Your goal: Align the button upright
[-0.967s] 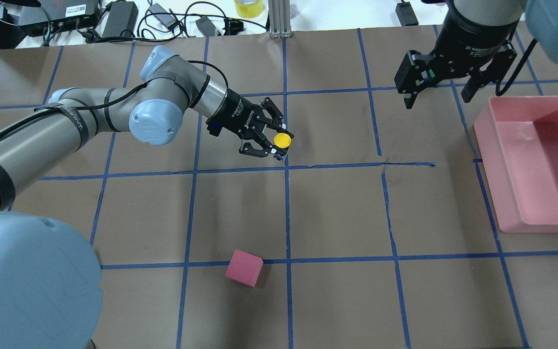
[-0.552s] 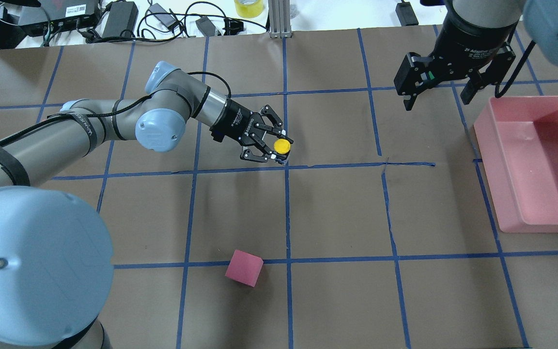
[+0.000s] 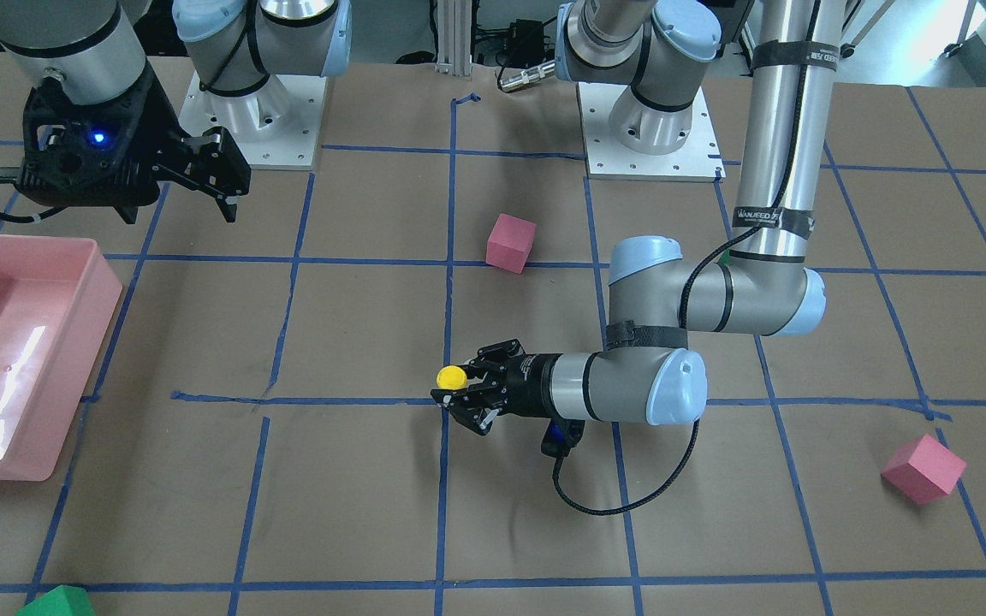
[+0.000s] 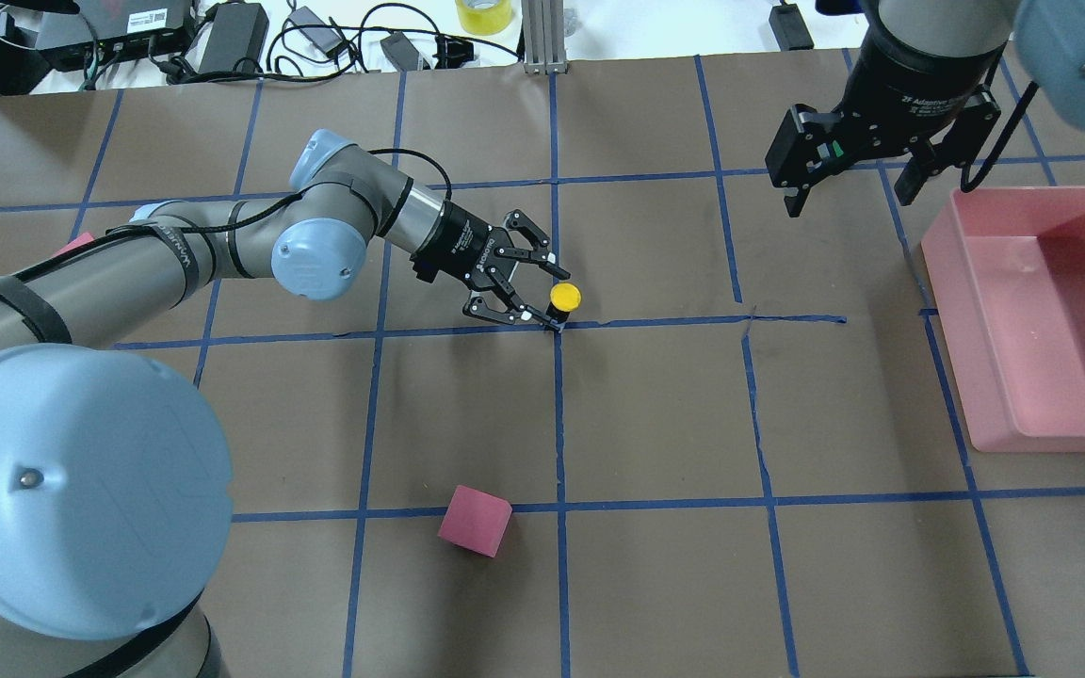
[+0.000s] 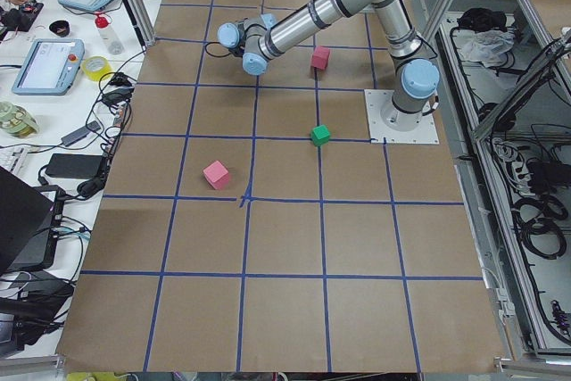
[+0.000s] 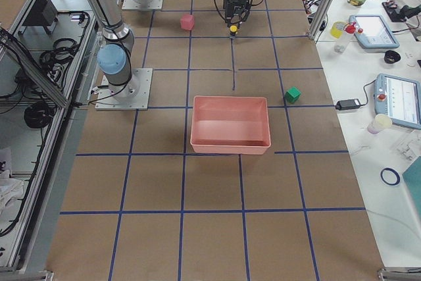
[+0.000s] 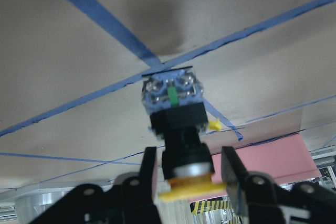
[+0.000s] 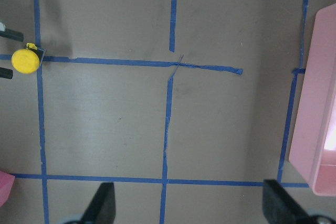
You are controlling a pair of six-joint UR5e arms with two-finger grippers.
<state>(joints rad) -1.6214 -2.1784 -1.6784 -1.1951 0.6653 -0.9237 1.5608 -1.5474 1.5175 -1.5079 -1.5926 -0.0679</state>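
Note:
The button, with a yellow cap, black body and grey base block, stands upright on the tape crossing; it also shows in the front view and the right wrist view. My left gripper is low and slants down beside it, open. In the left wrist view the button rests on its base, and the fingers flank its neck with small gaps on both sides. My right gripper hangs open and empty at the far right, above the table.
A pink bin sits at the right edge. A pink cube lies near the robot's side of the middle. Another pink cube and a green cube lie on the far side. Cables lie beyond the far edge.
My left gripper has moved slightly toward the robot and down with the button. Its fingers have spread, and the button now stands on the tape crossing. The right arm has barely moved.

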